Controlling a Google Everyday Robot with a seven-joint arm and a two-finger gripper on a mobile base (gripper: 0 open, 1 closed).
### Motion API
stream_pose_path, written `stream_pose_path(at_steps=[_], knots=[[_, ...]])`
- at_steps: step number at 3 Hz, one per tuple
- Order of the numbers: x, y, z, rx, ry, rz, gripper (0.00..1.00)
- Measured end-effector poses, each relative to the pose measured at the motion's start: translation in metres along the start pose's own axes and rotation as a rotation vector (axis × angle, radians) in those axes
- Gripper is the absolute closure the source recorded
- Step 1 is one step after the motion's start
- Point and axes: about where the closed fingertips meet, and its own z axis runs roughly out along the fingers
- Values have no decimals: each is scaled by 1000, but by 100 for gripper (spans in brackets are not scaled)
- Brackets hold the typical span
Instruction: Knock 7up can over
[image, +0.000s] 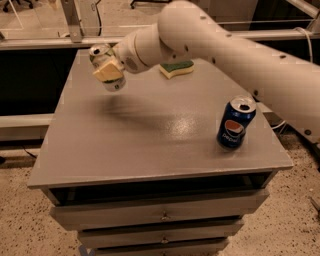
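Here, the gripper (108, 71) sits over the counter (150, 145) near its rear left corner, a little in from the left edge, at the end of a thick white arm (215, 45) that reaches in from the right side and crosses above the rear half of the top. The gripper's tan front part lies right across the middle of the 7up can (114, 83), hiding most of the can's side. The gripper is clamped on the can. The 7up can is tilted, not upright: its silver top points up and toward the rear left corner, and its lower end, white with green markings, shows below the gripper, angled toward the middle of the counter. That lower end is clear of the grey surface; a soft dark shadow lies on the top just in front of it. A blue Pepsi can (235, 123) stands upright near the right edge, closer to the front right corner than to the rear, well apart from the gripper and the 7up can, with its opened silver top in view. A yellow sponge with a green face (176, 68) lies flat near the rear edge, about midway along it, just below the arm. Under the front edge, drawer fronts (162, 216) with small metal pulls are stacked one above another.
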Motion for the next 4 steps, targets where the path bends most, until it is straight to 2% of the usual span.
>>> stream_pose_path(at_steps=[1,2,3,4], knots=[[9,-3,-27,28,166,-78,100],[28,-12,-42,10,314,-140,100],[56,-10,-45,-71,442,-161,85],[79,-6,-40,-143,523,-174,62]])
